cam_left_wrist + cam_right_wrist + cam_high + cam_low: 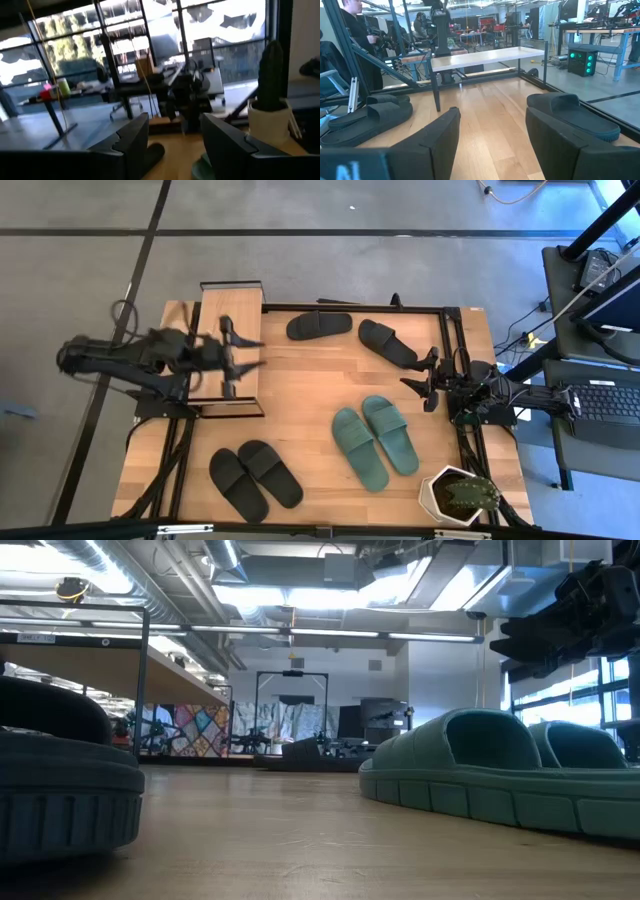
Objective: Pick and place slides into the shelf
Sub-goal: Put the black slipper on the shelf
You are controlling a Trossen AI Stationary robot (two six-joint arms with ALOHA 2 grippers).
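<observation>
The shelf (230, 340), a light board on a thin black frame, stands at the table's far left; the right wrist view shows it as shelf (485, 57). My left gripper (255, 352) hovers open above its board, holding nothing; its fingers frame open air in the left wrist view (175, 145). My right gripper (425, 380) waits open at the right edge, also empty (492, 135). Two black slides (320, 325) (388, 342) lie at the far side. A teal pair (375, 440) lies right of centre. Another black pair (255, 478) lies at the near left. All rest on their soles.
A potted cactus (460, 495) stands at the near right corner. A black frame rail (350, 307) runs along the far edge. Bare wood lies in the middle between shelf and slides. People stand in the room beyond the table's left side (350, 30).
</observation>
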